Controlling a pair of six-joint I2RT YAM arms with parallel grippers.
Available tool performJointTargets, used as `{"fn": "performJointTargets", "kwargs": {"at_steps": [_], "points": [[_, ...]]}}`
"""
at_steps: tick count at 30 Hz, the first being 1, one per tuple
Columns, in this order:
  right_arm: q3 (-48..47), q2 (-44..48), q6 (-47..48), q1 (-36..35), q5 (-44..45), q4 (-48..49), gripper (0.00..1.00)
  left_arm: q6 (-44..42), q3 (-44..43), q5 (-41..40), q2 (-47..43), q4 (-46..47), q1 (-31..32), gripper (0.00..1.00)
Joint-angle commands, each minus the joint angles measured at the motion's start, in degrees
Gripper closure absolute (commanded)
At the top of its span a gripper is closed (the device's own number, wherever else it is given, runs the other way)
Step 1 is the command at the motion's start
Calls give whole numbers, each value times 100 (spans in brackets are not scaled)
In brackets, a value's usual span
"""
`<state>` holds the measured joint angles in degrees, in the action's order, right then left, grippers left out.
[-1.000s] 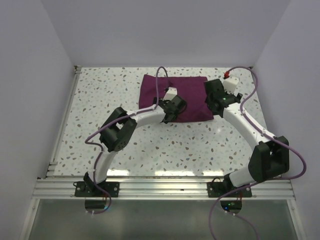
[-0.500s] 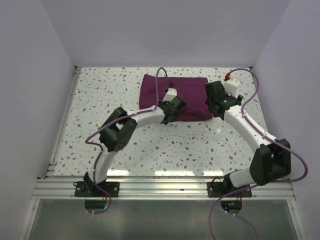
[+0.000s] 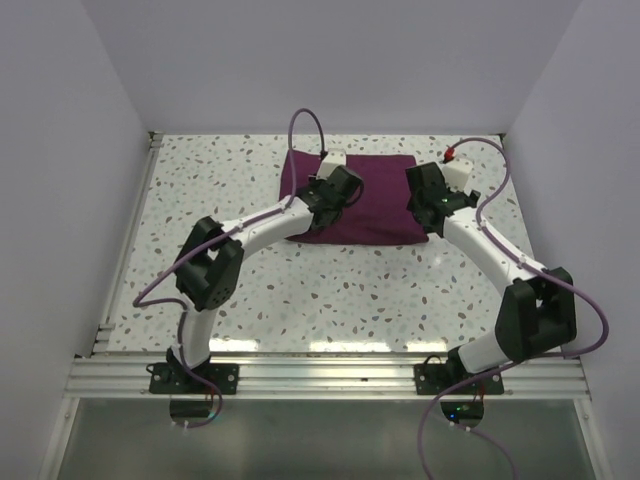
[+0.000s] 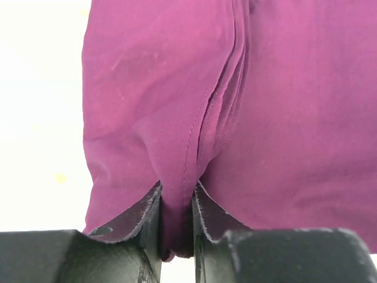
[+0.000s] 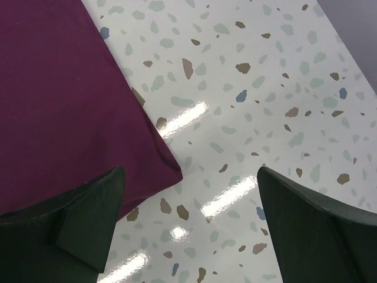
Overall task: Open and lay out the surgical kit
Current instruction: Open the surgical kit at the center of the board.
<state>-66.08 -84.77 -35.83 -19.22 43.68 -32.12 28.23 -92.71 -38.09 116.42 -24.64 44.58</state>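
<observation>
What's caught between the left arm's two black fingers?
A raised fold of the purple cloth wrap, pinched between the fingers. The left wrist view shows it.

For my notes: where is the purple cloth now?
In the top view the purple cloth lies at the far middle of the table; the left pincer pinches a fold of it, and the open right pincer is at its right corner.

I am working on a terrazzo table, white with small grey, brown and blue chips. Plain pale lilac walls are closing it in at the back and on both sides. An aluminium rail is running along my near edge, and a glossy grey panel is lying below it. Light from above is making bright streaks on the table surface.
</observation>
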Motion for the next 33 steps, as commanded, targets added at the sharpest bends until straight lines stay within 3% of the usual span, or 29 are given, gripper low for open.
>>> {"fn": "performJointTargets", "kwargs": {"at_steps": [1, 2, 3, 6, 8, 10, 17, 19, 21, 22, 24, 26, 27, 29, 30, 33], "points": [[-133, -22, 24, 6, 26, 162, 1, -125, -239, 240, -67, 109, -37, 74], [-124, -31, 24, -2, 18, 179, 2, -116, -283, 327, -15, 100, -46, 74], [-115, -31, 41, 6, 35, 180, 2, -116, -300, 372, 82, 100, -46, 67], [-115, -4, 59, 6, 53, 171, 1, -98, -353, 477, 231, 91, -37, 67], [-106, 4, 77, -2, 62, 188, 2, -89, -345, 477, 258, 135, -46, 76], [-98, 5, 77, 6, 62, 206, 2, -107, -336, 469, 302, 179, -46, 97], [-80, -136, 120, 6, 0, 320, 2, -117, 110, 250, 146, 398, -370, 100], [-106, -232, 182, 6, -70, 390, 2, 637, 689, 179, -293, 478, -1077, 100], [-176, -311, 305, -2, -210, 460, 2, 1417, 1997, 599, -1241, 881, -1800, 100], [-203, -390, 323, -2, -237, 470, 2, 1657, 2481, 888, -1558, 1265, -2543, 100], [-282, -487, 349, -11, -325, 487, 2, 1957, 3660, 1127, -2341, 1645, -3145, 100], [-343, -645, 367, -2, -360, 531, 2, 2011, 4205, 1337, -2710, 1918, -3648, 76], [-370, -707, 375, -11, -378, 540, 2, 1942, 4260, 1417, -2738, 1972, -3719, 47], [-518, -917, 384, -11, -369, 505, 2, 1941, 4121, 1391, -2643, 1788, -3737, 23], [-615, -1040, 410, -11, -404, 444, 2, 1932, 3955, 1383, -2477, 1657, -3746, 13], [-695, -1173, 472, -11, -439, 400, 1, 1906, 3682, 1391, -2186, 1445, -3746, 8]]}}
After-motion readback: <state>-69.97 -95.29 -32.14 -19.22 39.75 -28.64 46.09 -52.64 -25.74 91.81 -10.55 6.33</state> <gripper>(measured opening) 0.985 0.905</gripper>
